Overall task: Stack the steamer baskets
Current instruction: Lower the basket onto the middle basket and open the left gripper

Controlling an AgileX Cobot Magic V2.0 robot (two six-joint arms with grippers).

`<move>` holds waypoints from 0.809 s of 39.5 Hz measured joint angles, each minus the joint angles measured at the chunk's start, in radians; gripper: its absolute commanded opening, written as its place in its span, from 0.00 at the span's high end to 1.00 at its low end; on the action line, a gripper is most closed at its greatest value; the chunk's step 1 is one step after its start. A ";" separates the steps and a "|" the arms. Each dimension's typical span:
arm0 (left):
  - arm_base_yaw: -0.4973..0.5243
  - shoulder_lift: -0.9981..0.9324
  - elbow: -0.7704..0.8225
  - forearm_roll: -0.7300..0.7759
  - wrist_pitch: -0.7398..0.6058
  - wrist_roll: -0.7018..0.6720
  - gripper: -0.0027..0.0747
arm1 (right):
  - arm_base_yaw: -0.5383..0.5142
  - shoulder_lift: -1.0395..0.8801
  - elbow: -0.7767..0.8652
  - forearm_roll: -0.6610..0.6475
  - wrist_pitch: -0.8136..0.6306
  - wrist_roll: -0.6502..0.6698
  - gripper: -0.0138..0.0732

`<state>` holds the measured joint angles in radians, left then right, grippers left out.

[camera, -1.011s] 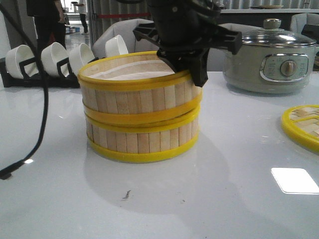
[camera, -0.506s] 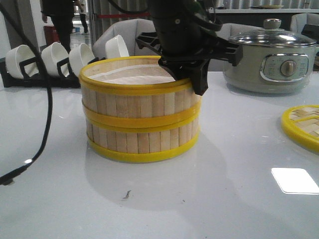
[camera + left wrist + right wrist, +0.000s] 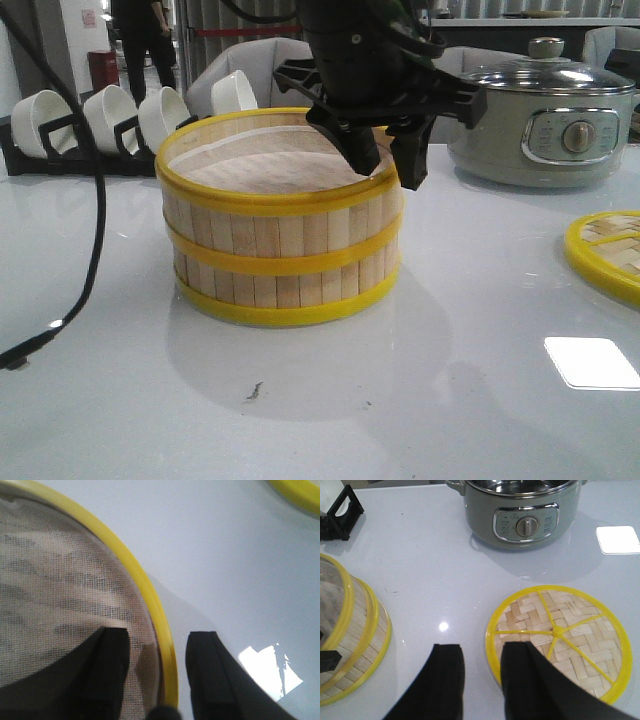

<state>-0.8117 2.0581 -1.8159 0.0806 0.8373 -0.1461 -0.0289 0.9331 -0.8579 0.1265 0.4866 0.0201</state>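
A: At the right-hand wall of the upper basket, the left end effector (image 3: pixel 385 165) stands open, one finger inside the whitish mesh liner (image 3: pixel 55 595) and the other outside, the yellow rim between them and touching neither, as the left wrist view has it.

B: And the baskets themselves?

A: The two round steamer baskets of pale bamboo slats with yellow rims (image 3: pixel 280 225) sit one on the other near the middle of the glossy white table (image 3: pixel 420 400). The upper tier looks seated level on the lower, so I judge the stacking done bar the withdrawal.

B: What could spoil it?

A: Both fingers straddle the wall. If the arm pulls sideways instead of rising, the inner finger could hook the rim and drag or tip the upper tier off. It might also snag the liner.

B: The other arm?

A: The right end effector (image 3: pixel 477 670) hangs open, holding nothing, above the table just beside the flat woven-bamboo lid with a yellow rim (image 3: pixel 559 640). Farther back stands the grey-green electric pot with a glass lid (image 3: pixel 545 115), and white cups lie in a black rack (image 3: pixel 100 125) behind the stack, all well apart from it.
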 measured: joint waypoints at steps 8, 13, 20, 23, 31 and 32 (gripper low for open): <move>0.000 0.000 -0.056 0.006 0.012 0.000 0.49 | 0.000 0.000 0.000 0.000 0.000 0.000 0.48; 0.000 -0.004 -0.121 0.010 0.034 0.000 0.49 | 0.000 0.000 0.000 0.000 0.000 0.000 0.48; 0.000 -0.012 -0.227 0.051 0.090 0.000 0.55 | 0.000 0.000 0.000 0.000 0.000 0.000 0.48; 0.000 -0.020 -0.271 0.090 0.114 0.000 0.70 | 0.000 0.000 0.000 0.000 0.000 0.000 0.48; 0.047 -0.113 -0.321 0.127 0.134 0.000 0.85 | 0.000 0.000 0.000 0.000 0.000 0.000 0.48; 0.068 -0.134 -0.321 0.129 0.134 0.000 0.85 | 0.000 0.000 0.000 0.000 0.002 0.000 0.48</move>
<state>-0.7433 1.9244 -2.1369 0.2093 0.9713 -0.1461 -0.0289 0.9331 -0.8579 0.1265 0.4884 0.0201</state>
